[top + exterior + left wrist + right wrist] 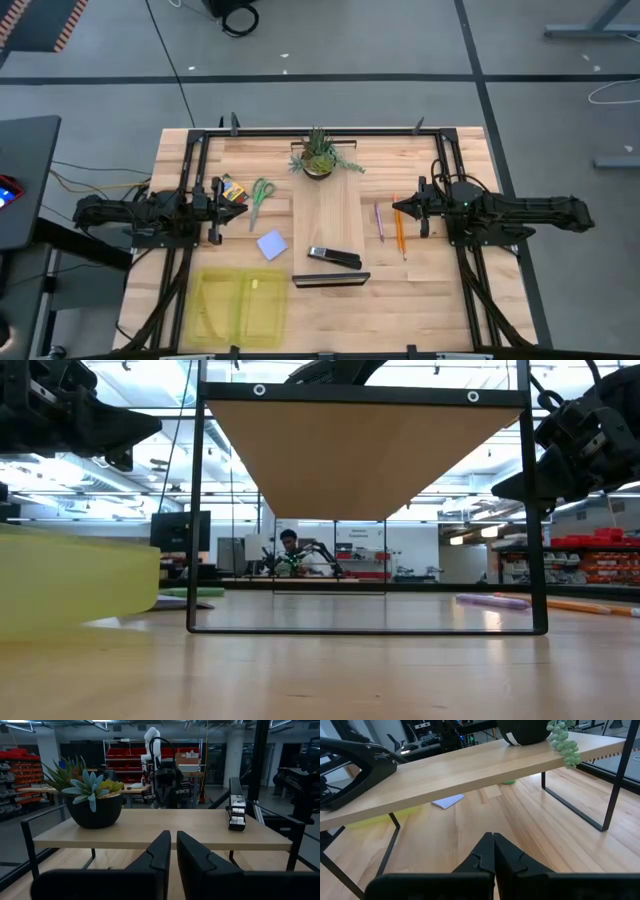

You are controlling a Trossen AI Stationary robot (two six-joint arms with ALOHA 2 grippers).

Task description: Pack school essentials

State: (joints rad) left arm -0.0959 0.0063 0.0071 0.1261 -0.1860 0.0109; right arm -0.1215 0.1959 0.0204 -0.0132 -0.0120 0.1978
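The school essentials lie loose on the counter [440, 300], in two groups either side of a raised wooden shelf [335, 215]. On the left side, the yellow-and-green crayon box [234, 188] sits just beside the green-handled scissors [259, 199], and the pale blue square note pad [272, 245] lies nearer the front, apart from both. On the right side, the thin purple pen [380, 221] and the orange pencils [399, 228] lie close together, roughly parallel.

A translucent yellow tray [238, 307] rests at the front left of the counter. Its two compartments hold almost nothing; one small pale item shows in the right compartment, too small to identify.

On the shelf, the small potted plant [318, 156] stands at the back end and the black stapler [334, 258] lies at the front end. A dark metal leg frame stands at the front end of the shelf.

The left gripper [237, 201] hovers near the crayon box, its jaws nearly closed with only a narrow slit, grasping nothing. The right gripper [399, 209] hangs by the pencils, its jaws clenched together and empty.
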